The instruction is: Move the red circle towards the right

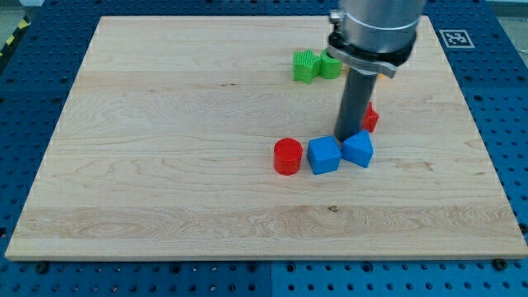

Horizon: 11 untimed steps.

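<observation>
The red circle (288,156) lies on the wooden board (165,148) a little right of centre. A blue cube (323,155) stands just right of it, and a second blue block (358,149) sits right of that. My tip (345,137) stands just above the gap between the two blue blocks, well to the right of the red circle and apart from it. Another red block (370,118) is partly hidden behind the rod.
Two green blocks (306,66) (331,66) lie near the view's top, partly under the arm's grey body (373,33). The board rests on a blue perforated table (503,124).
</observation>
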Tool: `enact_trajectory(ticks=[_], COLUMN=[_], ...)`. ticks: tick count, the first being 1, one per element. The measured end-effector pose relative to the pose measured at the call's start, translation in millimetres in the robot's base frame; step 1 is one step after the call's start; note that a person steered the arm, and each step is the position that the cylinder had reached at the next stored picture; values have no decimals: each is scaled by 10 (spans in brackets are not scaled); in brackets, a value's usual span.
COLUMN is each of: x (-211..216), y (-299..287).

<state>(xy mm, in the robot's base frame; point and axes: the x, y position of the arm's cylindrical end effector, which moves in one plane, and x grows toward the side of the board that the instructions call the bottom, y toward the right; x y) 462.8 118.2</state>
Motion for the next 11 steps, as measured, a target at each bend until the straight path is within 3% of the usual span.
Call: enact_trajectory(ticks=[1,3,4,5,7,9,11], x=[-6,-74,252,521,424,611,727], y=[-139,-1183,-1319,-1013,-23,-8,747])
